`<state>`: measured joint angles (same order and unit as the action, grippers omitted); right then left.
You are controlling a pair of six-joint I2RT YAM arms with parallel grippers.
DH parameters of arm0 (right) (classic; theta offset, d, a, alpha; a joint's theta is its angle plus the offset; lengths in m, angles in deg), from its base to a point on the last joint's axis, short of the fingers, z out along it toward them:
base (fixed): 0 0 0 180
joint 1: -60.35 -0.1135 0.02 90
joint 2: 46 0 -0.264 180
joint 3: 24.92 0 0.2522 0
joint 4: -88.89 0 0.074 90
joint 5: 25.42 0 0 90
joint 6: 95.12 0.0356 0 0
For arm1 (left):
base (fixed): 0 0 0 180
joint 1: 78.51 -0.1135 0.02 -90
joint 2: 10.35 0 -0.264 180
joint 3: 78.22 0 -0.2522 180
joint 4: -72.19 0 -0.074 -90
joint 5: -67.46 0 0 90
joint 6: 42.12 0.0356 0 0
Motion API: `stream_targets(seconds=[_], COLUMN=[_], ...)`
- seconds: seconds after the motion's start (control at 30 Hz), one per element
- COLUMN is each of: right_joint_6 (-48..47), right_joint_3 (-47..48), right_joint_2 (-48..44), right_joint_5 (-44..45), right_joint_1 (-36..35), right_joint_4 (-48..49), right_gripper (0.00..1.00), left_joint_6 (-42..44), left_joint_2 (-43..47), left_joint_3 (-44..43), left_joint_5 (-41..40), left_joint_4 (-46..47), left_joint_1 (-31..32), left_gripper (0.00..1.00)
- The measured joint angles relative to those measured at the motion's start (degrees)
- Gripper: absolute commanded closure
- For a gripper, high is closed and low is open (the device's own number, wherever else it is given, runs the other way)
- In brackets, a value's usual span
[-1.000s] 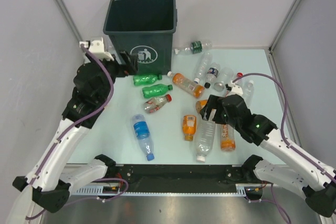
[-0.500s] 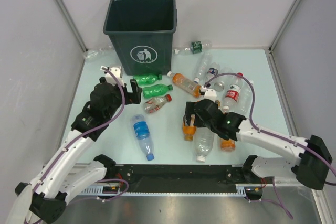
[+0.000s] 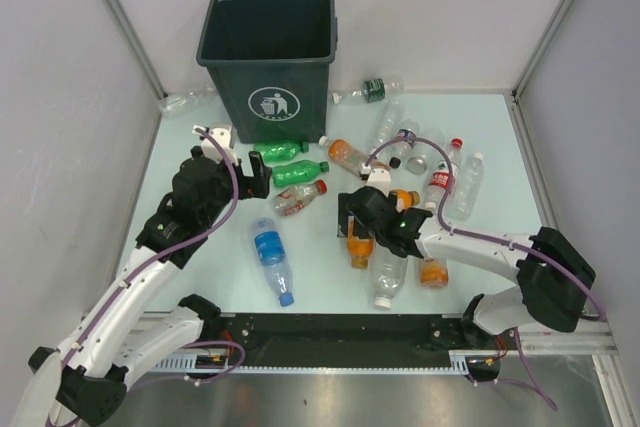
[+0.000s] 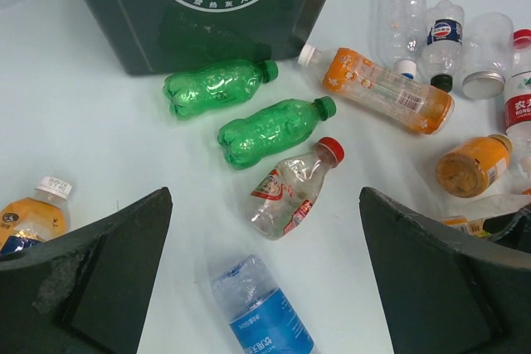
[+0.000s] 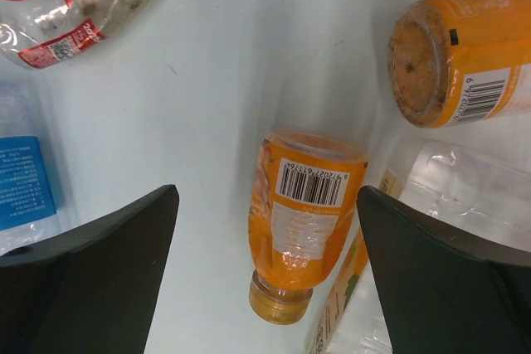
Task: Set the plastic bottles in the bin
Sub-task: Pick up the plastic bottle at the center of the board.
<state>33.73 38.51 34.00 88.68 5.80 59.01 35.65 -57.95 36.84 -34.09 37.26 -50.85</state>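
Worktop [image 3: 320, 272]: pale, walled on 3 sides. Bin [image 3: 300, 87] stands upright at the far edge, left of centre, mouth up, pictogram facing the arms; interior too dark to read. Left arm [image 3: 190, 202] reaches forward on the left. The left fingers [image 4: 91, 279] are spread wide with nothing gripped, in front of the bin. Right arm [image 3: 470, 244] lies low across the right half, pointing left. The right fingers [image 5: 83, 263] are also spread wide with nothing gripped. Bottles [image 3: 467, 187] lie on their sides on the worktop, most in a loose cluster right of the bin and around the right fingers. Blue-label bottle [image 3: 270, 252] lies alone, near-left of centre. Green bottle [image 4: 217, 89] is just in front of the bin, with a 2nd green bottle [image 4: 274, 128] just beside it, both caps pointing right. Red-capped bottle [image 4: 292, 190], clear, lies just nearer than the green ones. In the right wrist view, an orange bottle [image 5: 303, 221] lies between the 2 right fingers, apart from both, barcode up, and a clear bottle lies against its right side.
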Motion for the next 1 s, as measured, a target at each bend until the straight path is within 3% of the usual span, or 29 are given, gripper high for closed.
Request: stream_targets(seconds=[0.83, 0.97, 1.0], right_joint_6=[9.44, 9.44, 9.42], right_joint_3=[7.58, 7.58, 7.58], right_joint_2=[16.92, 18.08, 18.27], right_joint_5=[5.42, 5.42, 5.42], right_joint_1=[-4.07, -4.42, -4.48], right_joint_4=[-7.21, -7.78, -7.89], right_gripper=[0.16, 0.23, 0.28], left_joint_6=[-1.31, -1.33, -1.33], left_joint_2=[-0.02, -0.02, -0.02], left_joint_3=[0.09, 0.09, 0.09], left_joint_5=[0.44, 0.44, 0.46], left_joint_4=[-0.04, -0.07, -0.09], left_joint_1=[0.0, 0.0, 0.0], left_gripper=[0.0, 0.0, 0.0])
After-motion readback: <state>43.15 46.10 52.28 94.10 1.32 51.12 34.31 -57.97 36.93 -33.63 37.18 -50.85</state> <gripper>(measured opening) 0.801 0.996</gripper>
